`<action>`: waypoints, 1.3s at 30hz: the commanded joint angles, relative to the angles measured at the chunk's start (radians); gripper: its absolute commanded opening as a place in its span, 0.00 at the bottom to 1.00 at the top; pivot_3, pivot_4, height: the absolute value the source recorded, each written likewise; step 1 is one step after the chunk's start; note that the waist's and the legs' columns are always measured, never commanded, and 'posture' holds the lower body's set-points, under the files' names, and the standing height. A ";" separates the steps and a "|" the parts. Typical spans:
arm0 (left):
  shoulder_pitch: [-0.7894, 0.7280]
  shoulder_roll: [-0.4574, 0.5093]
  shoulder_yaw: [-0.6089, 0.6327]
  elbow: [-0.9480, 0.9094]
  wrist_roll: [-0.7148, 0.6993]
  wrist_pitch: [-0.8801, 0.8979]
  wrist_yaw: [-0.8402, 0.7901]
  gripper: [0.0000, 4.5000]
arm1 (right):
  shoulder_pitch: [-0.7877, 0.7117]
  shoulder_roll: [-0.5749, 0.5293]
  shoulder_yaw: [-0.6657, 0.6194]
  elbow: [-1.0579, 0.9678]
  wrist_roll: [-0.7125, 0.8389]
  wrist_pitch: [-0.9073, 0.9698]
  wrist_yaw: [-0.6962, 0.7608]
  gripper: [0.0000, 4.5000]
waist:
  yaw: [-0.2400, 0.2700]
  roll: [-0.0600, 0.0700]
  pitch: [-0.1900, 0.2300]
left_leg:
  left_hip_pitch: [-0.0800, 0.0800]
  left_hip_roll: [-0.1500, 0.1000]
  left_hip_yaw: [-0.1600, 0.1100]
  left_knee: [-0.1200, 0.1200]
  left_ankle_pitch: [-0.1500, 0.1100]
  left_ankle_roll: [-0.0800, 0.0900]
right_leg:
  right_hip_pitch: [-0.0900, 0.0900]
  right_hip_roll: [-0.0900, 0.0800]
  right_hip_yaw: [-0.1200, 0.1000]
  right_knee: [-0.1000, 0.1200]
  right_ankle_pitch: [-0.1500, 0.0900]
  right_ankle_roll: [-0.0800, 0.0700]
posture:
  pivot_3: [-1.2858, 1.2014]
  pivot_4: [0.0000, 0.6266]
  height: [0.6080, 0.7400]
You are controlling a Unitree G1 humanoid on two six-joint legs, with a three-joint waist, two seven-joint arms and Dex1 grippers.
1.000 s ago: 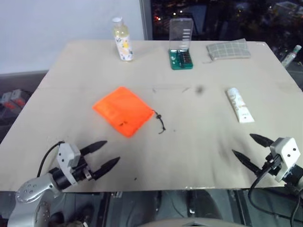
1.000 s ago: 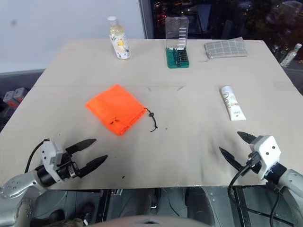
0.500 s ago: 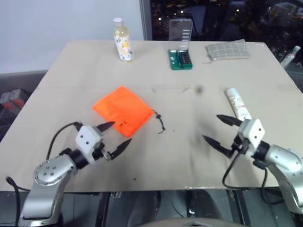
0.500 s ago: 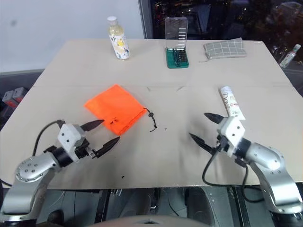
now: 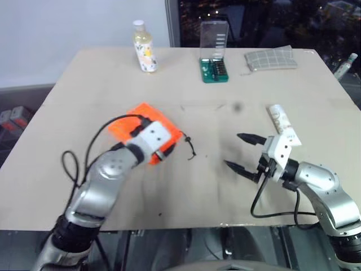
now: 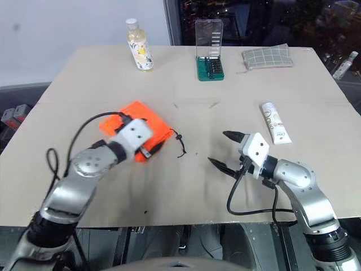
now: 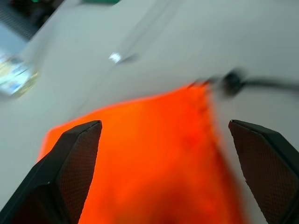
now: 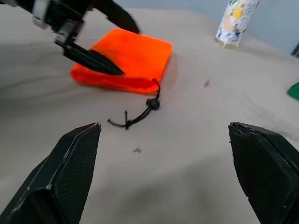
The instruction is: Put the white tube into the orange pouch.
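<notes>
- Your left gripper (image 8: 100, 39) hangs over the orange pouch (image 6: 135, 121), fingers spread wide and holding nothing; from the right wrist view one black finger (image 8: 91, 59) lies across the pouch's near edge, but whether it touches the fabric you cannot tell.
- From the left wrist view you look straight down onto orange cloth, with a finger at either side of it.
- The orange pouch lies flat on the table (image 5: 84, 84), left of the middle, with its dark cord (image 8: 138, 114) and bead trailing out from the corner nearest your right arm.
- Your right gripper (image 6: 225, 151) sits above bare table right of the middle, its jaws released and empty, pointing across toward the pouch and its cord.
- The white tube (image 5: 282, 124) lies flat on the table on the right, just behind your right gripper's body and apart from its fingers, well away from the pouch.
- Along the far edge you have a clear bottle of yellowish liquid (image 5: 144, 48) standing upright on the left, a green case (image 5: 215, 68) with its clear lid raised near the middle, and a grey checked pouch (image 5: 271, 57) lying flat to the right.
- A black cable loops from each of your wrists.
</notes>
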 commanded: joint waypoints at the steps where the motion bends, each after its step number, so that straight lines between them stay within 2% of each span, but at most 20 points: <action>1: -0.035 0.009 0.003 -0.078 0.018 0.097 -0.006 1.00 | 0.003 -0.023 -0.014 -0.065 0.038 -0.009 0.036 0.98 | 0.000 0.000 0.000 | 0.000 0.001 0.000 0.000 0.000 0.000 | 0.000 0.001 0.000 0.000 0.000 0.000 | 0.52 0.24 1.00; 7: -0.039 0.043 -0.027 -0.102 0.057 0.163 0.001 1.00 | 0.014 -0.037 -0.018 -0.064 0.044 -0.012 0.054 0.98 | 0.002 0.000 0.000 | 0.001 0.003 0.000 0.000 0.000 0.000 | 0.000 0.003 0.000 0.001 0.000 0.000 | 0.52 0.24 1.00; 12: 0.008 0.071 -0.020 -0.121 0.065 0.165 -0.011 1.00 | 0.012 -0.028 -0.014 -0.076 0.045 0.007 0.037 0.98 | 0.004 0.000 0.000 | 0.001 0.002 0.001 0.001 0.000 0.000 | 0.000 0.001 0.001 0.000 0.000 0.000 | 0.52 0.24 1.00; 18: 0.047 0.091 -0.079 -0.108 0.137 0.147 0.020 1.00 | 0.012 -0.037 -0.016 -0.079 0.045 0.014 0.042 0.98 | 0.004 0.000 0.000 | 0.001 0.002 0.002 0.001 0.000 0.000 | 0.000 0.001 0.001 0.000 0.000 -0.001 | 0.52 0.24 1.00; 29: 0.078 0.015 -0.173 -0.024 0.347 0.047 0.180 1.00 | -0.007 -0.048 -0.038 -0.079 0.064 0.041 0.038 0.98 | 0.005 -0.001 0.001 | 0.001 0.002 0.003 0.001 0.000 0.000 | 0.000 0.000 0.002 0.000 0.000 0.000 | 0.52 0.24 1.00; 39: 0.160 -0.002 -0.135 -0.019 0.490 -0.067 0.261 1.00 | 0.001 -0.052 -0.047 -0.085 0.071 0.044 0.035 0.98 | 0.005 -0.001 0.001 | 0.001 0.002 0.004 0.001 0.000 0.000 | -0.001 -0.001 0.002 0.001 0.000 -0.001 | 0.52 0.24 1.00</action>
